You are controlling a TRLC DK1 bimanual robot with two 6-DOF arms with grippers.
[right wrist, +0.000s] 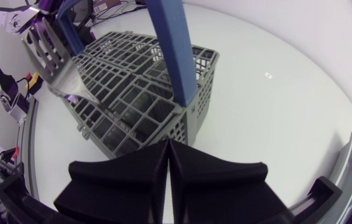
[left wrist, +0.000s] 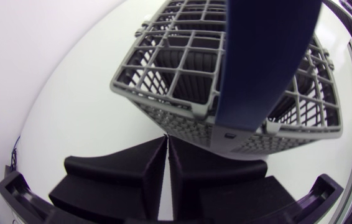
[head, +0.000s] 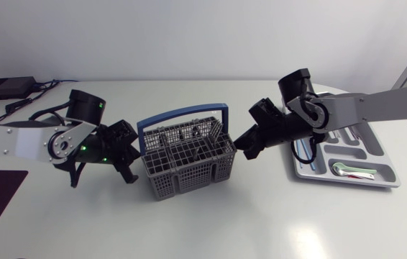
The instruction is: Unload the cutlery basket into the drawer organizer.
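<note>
White table (head: 203, 223): the big flat top holds everything, so both arms can get at it from the sides.
Robot's left arm (head: 38, 140): silver-grey with black joints. It bends down low so that its tip sits by the basket.
Robot's right arm (head: 376, 104): the same kind. It stretches over the tray to the basket's other side.
Grey plastic cutlery basket with a blue handle (head: 185, 162): it stands upright in the middle of the table, between the two grippers. I think it is there so either arm can get to it. Dark bits show in its little boxes from above, but I cannot tell if they are cutlery.
Grey drawer organizer with long slots (head: 380, 150): it lies flat under the right arm, well apart from the basket. That arm looks best placed to carry things over.
Black left gripper (left wrist: 165, 146): its two fingers are pressed together on nothing. The tip is just beside the basket's wall, below the handle.
Black right gripper (right wrist: 168, 149): also pressed together and empty, just beside the far wall. Both would have to spread before they could pick anything.
Small pale green piece (head: 354, 171): it lies in the tray's front slot.
</note>
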